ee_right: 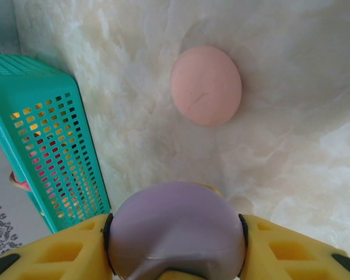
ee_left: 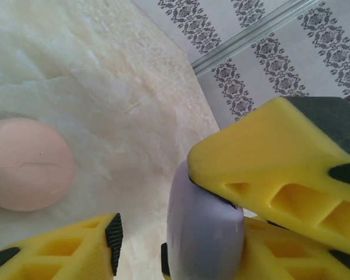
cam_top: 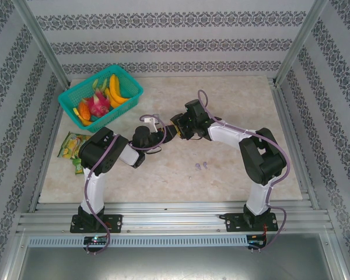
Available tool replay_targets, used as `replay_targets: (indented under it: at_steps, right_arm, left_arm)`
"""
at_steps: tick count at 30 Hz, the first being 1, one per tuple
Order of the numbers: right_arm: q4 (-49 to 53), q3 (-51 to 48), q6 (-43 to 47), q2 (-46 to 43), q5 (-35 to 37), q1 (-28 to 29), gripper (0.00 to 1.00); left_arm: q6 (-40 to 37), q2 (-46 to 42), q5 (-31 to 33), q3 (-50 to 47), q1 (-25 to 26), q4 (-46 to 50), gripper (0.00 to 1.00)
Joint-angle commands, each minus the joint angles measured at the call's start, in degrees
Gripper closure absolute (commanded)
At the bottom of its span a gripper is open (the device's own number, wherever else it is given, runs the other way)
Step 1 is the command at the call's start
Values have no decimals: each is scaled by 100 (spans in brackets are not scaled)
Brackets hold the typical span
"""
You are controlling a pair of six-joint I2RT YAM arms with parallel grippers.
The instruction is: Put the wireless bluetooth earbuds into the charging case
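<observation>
My right gripper (ee_right: 175, 233) is shut on a round lilac charging case (ee_right: 176, 230), with one pad on each side of it. In the left wrist view the same case (ee_left: 204, 227) shows edge-on. My left gripper (ee_left: 178, 245) straddles the case with its jaws open, and a gap remains between the left pad (ee_left: 114, 242) and the case. Both grippers meet above the table's middle (cam_top: 170, 132). A closed pink case (ee_right: 206, 86) lies on the table beyond them, also seen as the pink case (ee_left: 26, 163). Two tiny lilac earbuds (cam_top: 201, 166) lie on the table near the right arm.
A teal basket (cam_top: 99, 96) of toy fruit stands at the back left, its wall (ee_right: 41, 134) close to my right gripper. Snack packets (cam_top: 70, 146) lie at the left edge. Patterned walls and metal rails (ee_left: 251, 35) ring the marble table.
</observation>
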State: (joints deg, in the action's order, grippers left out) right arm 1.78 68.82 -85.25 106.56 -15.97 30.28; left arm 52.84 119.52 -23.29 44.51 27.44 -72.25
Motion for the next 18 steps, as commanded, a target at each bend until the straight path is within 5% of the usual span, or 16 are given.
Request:
replay_targets:
  at_steps: [1,18]
  right_arm:
    - [-169,-62,-62,8,-126,101,60]
    - [-248,-158,-98,-40,-101,85,60]
  left_arm:
    - [97,211,280,73,42,-168,52]
    - [180,304,364,122,43,-227,79]
